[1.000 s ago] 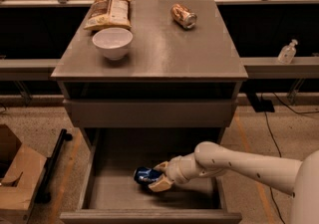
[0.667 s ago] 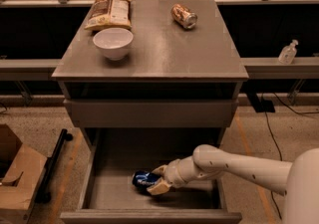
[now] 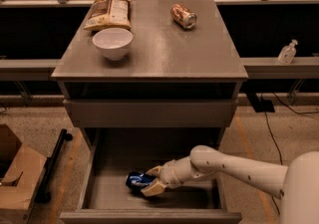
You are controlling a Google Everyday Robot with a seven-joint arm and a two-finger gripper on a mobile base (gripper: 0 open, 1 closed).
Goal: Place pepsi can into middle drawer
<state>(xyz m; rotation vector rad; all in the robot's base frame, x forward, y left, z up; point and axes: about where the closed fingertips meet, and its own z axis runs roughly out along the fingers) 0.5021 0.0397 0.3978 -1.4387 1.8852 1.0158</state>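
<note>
The pepsi can [image 3: 136, 180], dark blue with white marks, lies on its side on the floor of the pulled-out middle drawer [image 3: 107, 197], left of centre. My gripper [image 3: 152, 180] reaches in from the right, low inside the drawer. Its two fingers sit above and below the can's right end, opening around it. The white arm crosses the right half of the drawer.
The cabinet top holds a white bowl [image 3: 112, 43], a snack bag [image 3: 108, 13] and a copper-brown can [image 3: 183, 16] on its side. The upper drawer's flat front panel [image 3: 149, 112] overhangs the open drawer. A cardboard box [image 3: 15, 178] stands at the left, and a clear bottle [image 3: 288, 52] on the right ledge.
My gripper and the pepsi can have moved slightly left and lower in the drawer. The can stays between the fingers.
</note>
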